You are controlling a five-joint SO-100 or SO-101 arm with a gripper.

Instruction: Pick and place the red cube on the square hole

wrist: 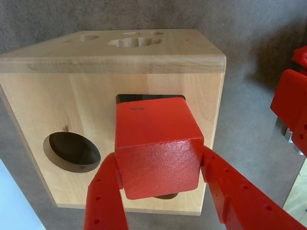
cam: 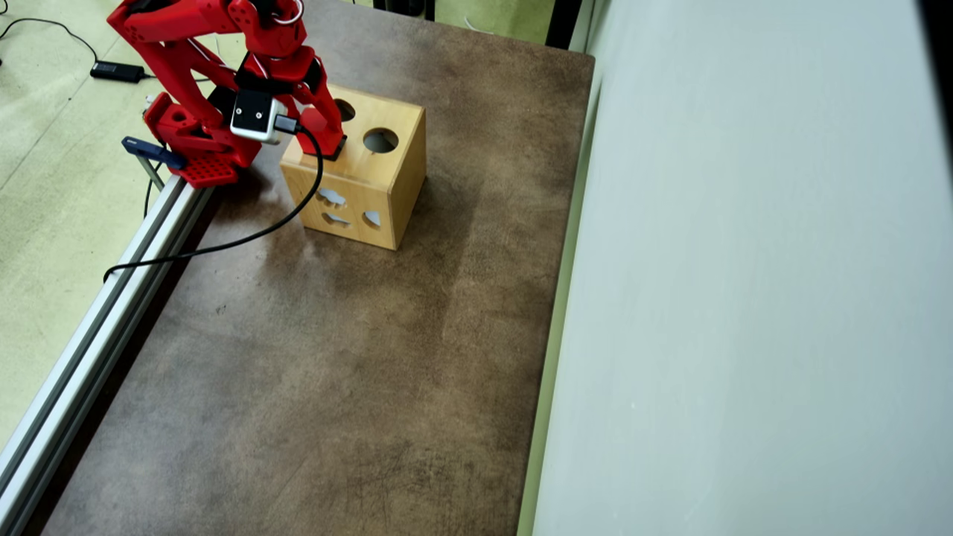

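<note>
In the wrist view the red cube [wrist: 158, 148] is held between the two red fingers of my gripper [wrist: 159, 158], which is shut on it. The cube hangs just over the top face of the light wooden box [wrist: 48, 96]. It covers most of the square hole [wrist: 148, 97], so only a dark strip shows past the cube's far edge. A round hole [wrist: 72, 152] lies to the left of it. In the overhead view the gripper [cam: 331, 141] points down onto the box [cam: 387, 179], and the cube is hidden under it.
The arm's red base [cam: 201, 149] stands left of the box, beside an aluminium rail [cam: 97, 327] along the table's left edge. A black cable [cam: 223, 242] trails over the brown tabletop [cam: 335, 357]. A pale wall [cam: 744, 298] borders the right side.
</note>
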